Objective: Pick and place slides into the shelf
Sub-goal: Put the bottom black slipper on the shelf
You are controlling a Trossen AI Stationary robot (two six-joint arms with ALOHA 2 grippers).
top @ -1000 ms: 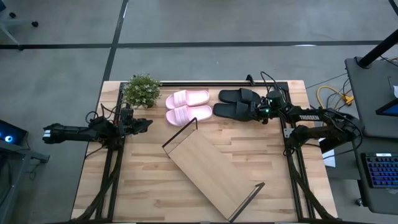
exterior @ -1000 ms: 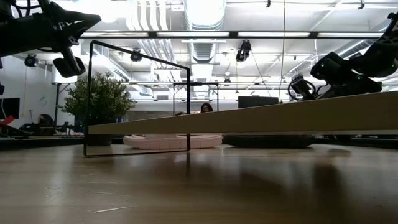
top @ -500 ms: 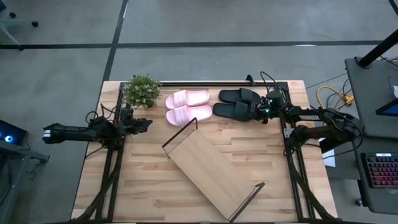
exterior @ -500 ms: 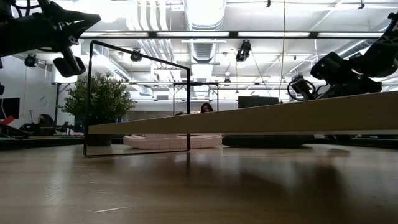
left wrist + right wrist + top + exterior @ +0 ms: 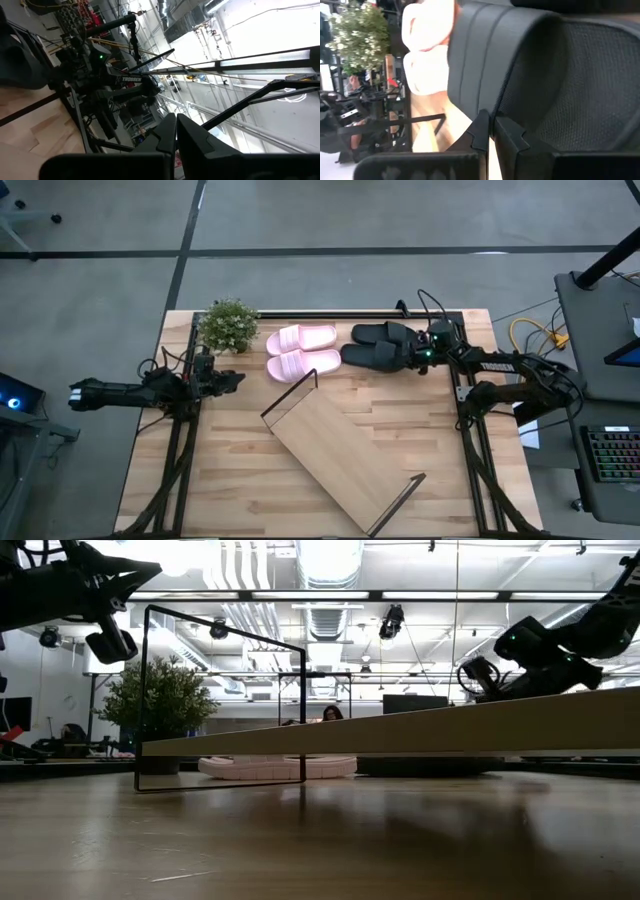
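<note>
The right end effector (image 5: 491,131) is sitting with fingers pressed together right up against a black slide (image 5: 535,75), its ribbed strap filling the view. Pink slides (image 5: 427,50) are lying just beyond, a potted plant (image 5: 362,35) farther off.

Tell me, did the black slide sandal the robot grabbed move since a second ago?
Yes, a little. The nearer matte black slide sandal has slid slightly toward the pale pink sandals, with the right gripper shut on it.
</note>
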